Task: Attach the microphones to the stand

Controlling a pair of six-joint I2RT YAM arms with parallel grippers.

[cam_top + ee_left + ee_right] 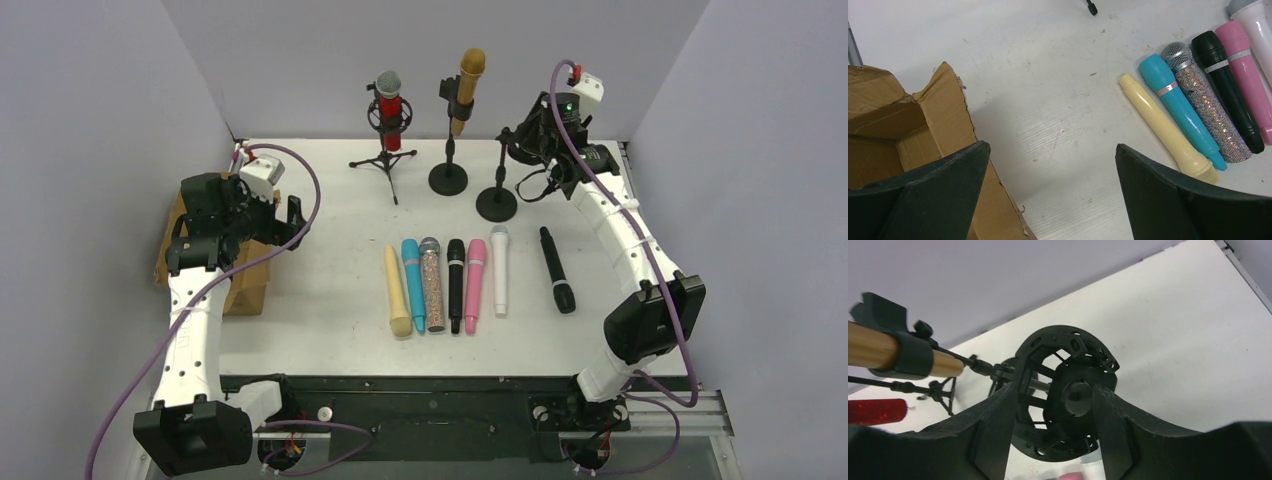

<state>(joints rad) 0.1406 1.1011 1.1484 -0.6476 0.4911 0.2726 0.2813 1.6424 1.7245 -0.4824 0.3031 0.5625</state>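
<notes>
Three stands line the back of the table. The tripod stand [385, 160] holds a red microphone [390, 108], and the round-base stand [448, 178] holds a golden-brown one [466, 88]. The third stand [497, 203] carries an empty black shock mount [1058, 337]. My right gripper [1053, 390] is open, its fingers on either side of that mount. Cream [398, 295], teal [413, 285], glittery [432, 285], black [456, 285], pink [475, 285] and white [499, 270] microphones lie in a row. Another black one [558, 270] lies apart to their right. At the left, my left gripper [1051, 146] hovers open and empty.
A torn cardboard box [908, 125] sits at the table's left edge, right under my left arm. Grey walls close in the back and both sides. The tripod's legs [392, 185] spread toward the row of microphones.
</notes>
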